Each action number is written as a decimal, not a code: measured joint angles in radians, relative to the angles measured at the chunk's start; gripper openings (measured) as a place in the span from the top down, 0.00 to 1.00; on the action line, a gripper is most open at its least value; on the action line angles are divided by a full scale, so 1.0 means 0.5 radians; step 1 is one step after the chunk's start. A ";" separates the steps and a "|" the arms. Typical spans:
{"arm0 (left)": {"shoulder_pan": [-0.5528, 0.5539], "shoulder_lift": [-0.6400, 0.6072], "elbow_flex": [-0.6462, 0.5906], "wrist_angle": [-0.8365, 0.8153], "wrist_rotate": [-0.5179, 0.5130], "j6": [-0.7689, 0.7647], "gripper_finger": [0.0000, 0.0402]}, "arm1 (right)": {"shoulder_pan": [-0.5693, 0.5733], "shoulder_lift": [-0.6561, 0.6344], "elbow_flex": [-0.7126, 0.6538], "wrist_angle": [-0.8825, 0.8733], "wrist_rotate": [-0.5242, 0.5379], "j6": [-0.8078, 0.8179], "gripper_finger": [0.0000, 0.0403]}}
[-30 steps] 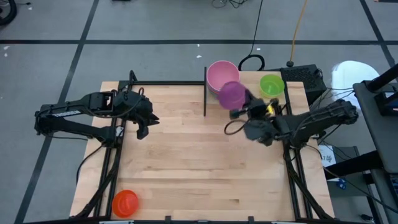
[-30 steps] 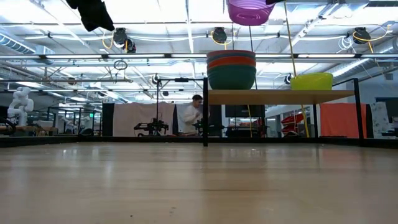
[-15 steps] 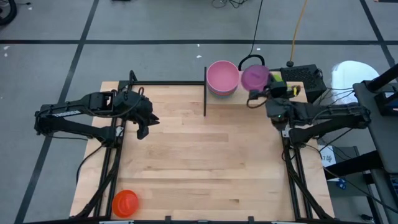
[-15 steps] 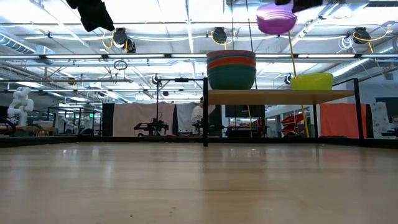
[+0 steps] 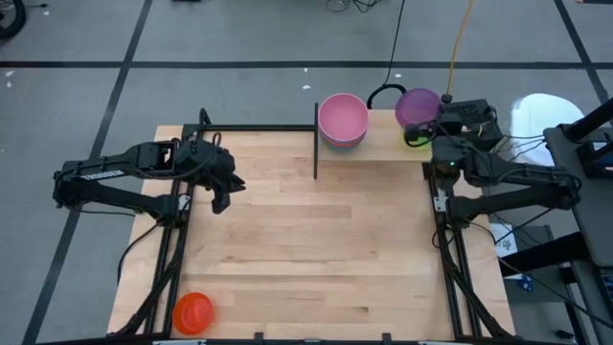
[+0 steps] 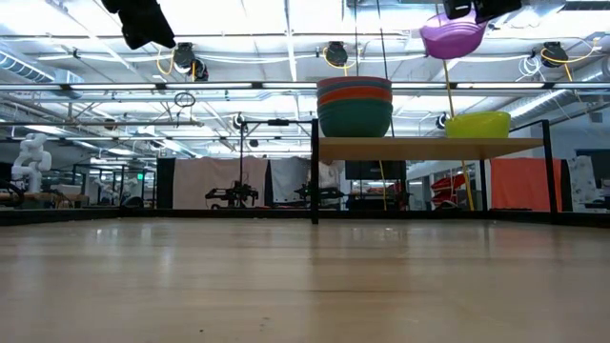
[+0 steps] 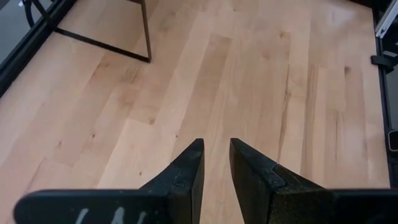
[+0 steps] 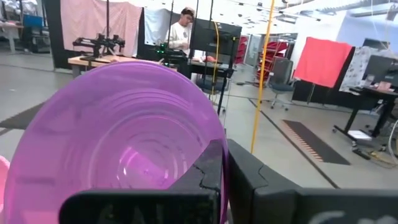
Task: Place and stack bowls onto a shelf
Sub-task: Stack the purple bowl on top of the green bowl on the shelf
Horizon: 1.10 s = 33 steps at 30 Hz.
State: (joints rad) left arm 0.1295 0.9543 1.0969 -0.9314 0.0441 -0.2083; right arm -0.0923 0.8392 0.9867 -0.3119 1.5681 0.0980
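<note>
purple bowl (image 6: 453, 36): in air above green bowl (image 6: 477, 124) on shelf (image 6: 429, 148), mouth up, slight tilt; round, no long axis
my right gripper (image 8: 225, 163): pinched on its rim
my left gripper (image 7: 215, 163): part open, empty, over table (image 5: 306, 240)

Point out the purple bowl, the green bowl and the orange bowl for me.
purple bowl (image 6: 454, 38): low view, its outer wall.
green bowl (image 6: 477, 125): low view, its side, on the shelf.
orange bowl (image 5: 192, 311): high view, its inside, at the table's near left corner.
</note>
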 joint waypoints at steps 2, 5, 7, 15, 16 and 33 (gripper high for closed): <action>0.000 0.000 0.000 0.000 0.000 -0.017 0.80 | -0.013 -0.016 0.000 0.000 -0.002 -0.050 1.00; 0.000 0.000 0.000 0.001 0.000 -0.022 0.80 | -0.015 -0.045 -0.001 -0.012 -0.004 -0.078 1.00; 0.000 0.000 0.000 0.002 -0.001 -0.022 0.80 | -0.015 -0.067 -0.002 -0.018 -0.007 -0.078 1.00; 0.000 0.000 0.000 0.002 -0.003 -0.021 0.80 | -0.003 -0.183 -0.139 -0.089 -0.338 -0.073 1.00; 0.000 0.000 0.000 0.002 -0.004 -0.021 0.80 | -0.004 -0.196 -0.148 -0.124 -0.418 -0.062 1.00; 0.036 0.000 0.000 0.002 -0.003 -0.158 0.80 | -0.216 -0.275 -0.166 -1.483 -0.995 1.044 1.00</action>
State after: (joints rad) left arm 0.1476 0.9543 1.0969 -0.9306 0.0427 -0.2874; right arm -0.2004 0.7017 0.9039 -1.0534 1.0704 0.6201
